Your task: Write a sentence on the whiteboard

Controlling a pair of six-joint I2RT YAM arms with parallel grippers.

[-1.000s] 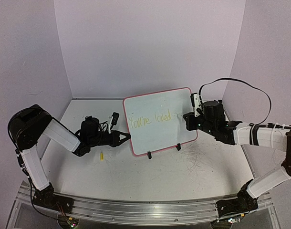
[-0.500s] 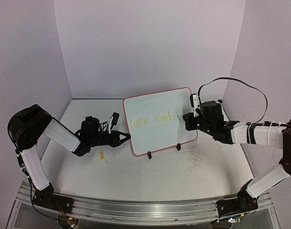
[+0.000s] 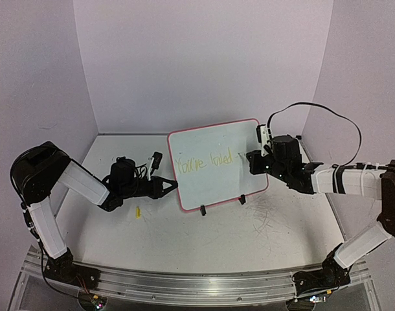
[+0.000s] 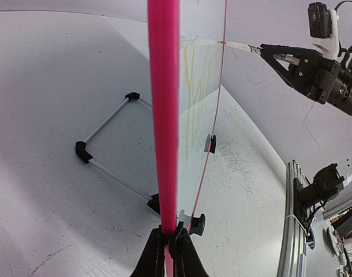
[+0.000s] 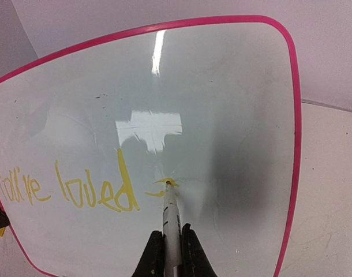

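Note:
The whiteboard [image 3: 217, 184] stands propped on its wire stand mid-table, white with a pink rim. The sentence [image 3: 204, 162] on it reads "You're loved" in yellow [image 5: 66, 187]. My left gripper [image 3: 175, 188] is shut on the board's left rim [image 4: 163, 115], its jaws pinching the pink edge [image 4: 171, 234]. My right gripper [image 3: 250, 162] is shut on a white marker [image 5: 171, 219]. The marker's tip [image 5: 167, 183] touches the board [image 5: 233, 104] just right of "loved", where short fresh yellow strokes show. In the left wrist view the marker [image 4: 239, 46] meets the board's face.
A small yellow piece [image 3: 138, 211] lies on the table below my left gripper. Grey scratch marks [image 3: 269, 220] cover the table in front of the board. The grey wire stand [image 4: 107, 144] juts out behind it. Walls close in on three sides.
My right gripper has shifted slightly left and up with the marker against the board, adding small yellow strokes after "loved". The left arm and the board have stayed still.

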